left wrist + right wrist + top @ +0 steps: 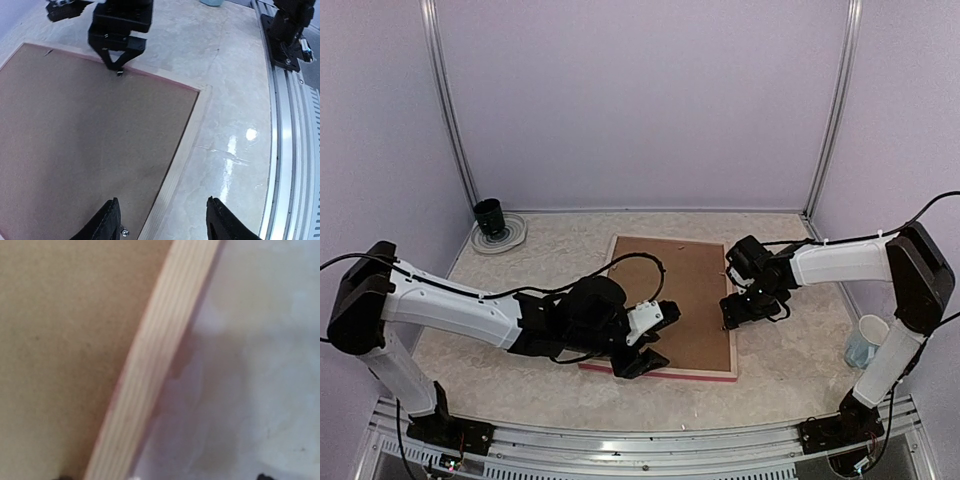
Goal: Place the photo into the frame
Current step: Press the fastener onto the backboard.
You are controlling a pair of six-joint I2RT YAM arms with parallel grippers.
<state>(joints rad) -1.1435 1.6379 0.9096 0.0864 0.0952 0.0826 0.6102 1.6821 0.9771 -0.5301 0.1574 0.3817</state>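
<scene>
Marbled table (790,370); frame (186,132) face-down

Soft even light; glare spot on table (251,134); frame (150,365) blurred in right wrist view; top view sharp.

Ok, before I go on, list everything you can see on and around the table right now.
frame: one, pink-red edges and pale wood back, lying face down mid-table.
backing board: one, brown, set in the frame's back.
cup: one, black, far left corner, standing on the dish.
dish: one, grey-white, far left corner.
mug: one, white and pale blue, right side beside the right arm.
table: one, beige marbled.
left end effector: one, black, open, fingers either side of the frame's near rim.
right end effector: one, black, open, at the frame's right rim.
</scene>
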